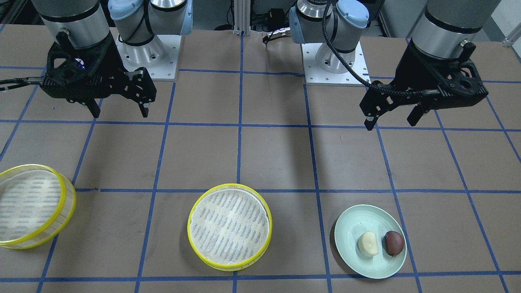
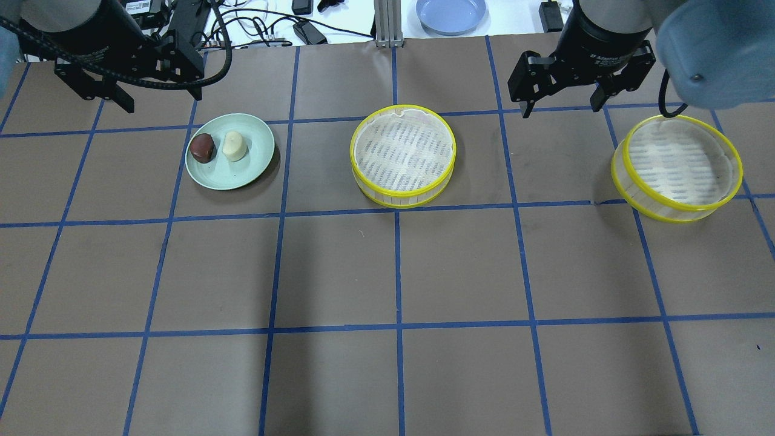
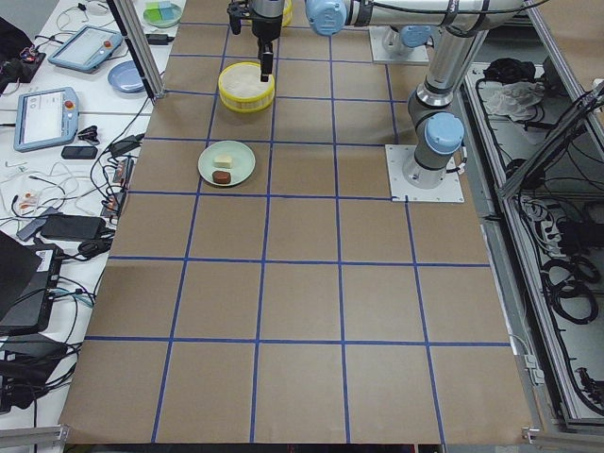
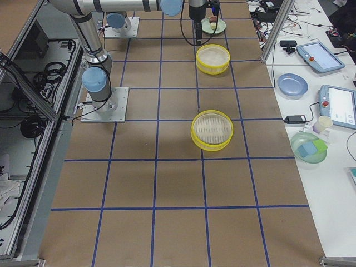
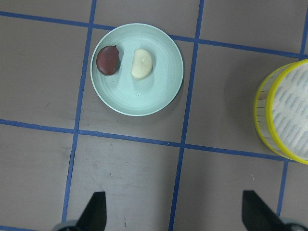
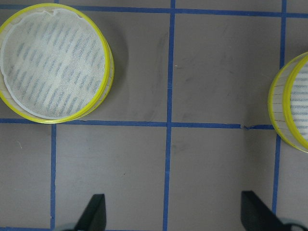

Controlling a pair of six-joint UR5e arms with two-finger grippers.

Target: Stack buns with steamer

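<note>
A cream-white bun (image 1: pixel 368 243) and a reddish-brown bun (image 1: pixel 394 243) lie side by side on a pale green plate (image 1: pixel 358 217). One yellow-rimmed steamer tray (image 1: pixel 230 226) stands mid-table, and the other (image 1: pixel 32 205) stands toward my right end. Both trays are empty. My left gripper (image 1: pixel 390 121) is open and empty, raised above the table near the plate. Its wrist view shows the buns (image 5: pixel 142 64) ahead of the open fingertips (image 5: pixel 94 214). My right gripper (image 1: pixel 120 111) is open and empty, raised between the two trays (image 6: pixel 53 62).
The brown table has a blue tape grid. The two arm bases (image 1: pixel 333 65) stand at the robot's edge. A blue plate (image 2: pixel 451 12), cables and devices lie on the white bench beyond the far edge.
</note>
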